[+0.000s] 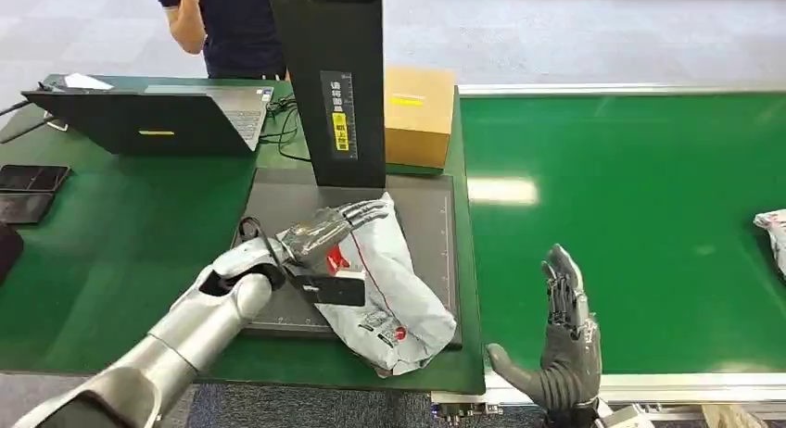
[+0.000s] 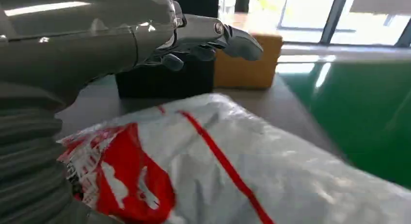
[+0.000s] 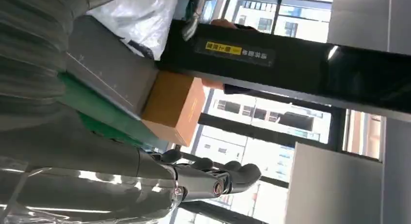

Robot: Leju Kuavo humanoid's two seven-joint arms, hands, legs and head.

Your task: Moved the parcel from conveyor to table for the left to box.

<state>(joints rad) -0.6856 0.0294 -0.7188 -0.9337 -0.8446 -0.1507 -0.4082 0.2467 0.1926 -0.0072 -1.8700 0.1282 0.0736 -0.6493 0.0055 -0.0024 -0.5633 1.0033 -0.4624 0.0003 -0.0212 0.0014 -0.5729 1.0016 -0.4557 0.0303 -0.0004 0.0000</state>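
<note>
**Grey parcel on the mat under the left hand**

Silver and nearest, the left arm (image 1: 176,340) reaches up from the near left edge toward the middle of the table. Its left hand (image 1: 329,226) lies palm down with fingers stretched out and slightly apart over the far end of the parcel (image 1: 389,289); the left wrist view shows the fingers above the bag rather than curled round it, so whether they touch it I cannot tell.

To the right, the right hand (image 1: 561,345) stands upright over the near edge of the green conveyor (image 1: 649,215), palm open, fingers spread, holding nothing.

That parcel, a grey plastic mailer with red print, lies on the dark grey mat (image 1: 278,206) on the green table (image 1: 120,252), its near end reaching the mat's near right corner.

Farther off, a black upright column (image 1: 334,85) stands at the mat's far edge, with a cardboard box (image 1: 419,113) just right of it. A laptop (image 1: 158,118) sits far left, and a person (image 1: 227,25) stands beyond the table.
</note>
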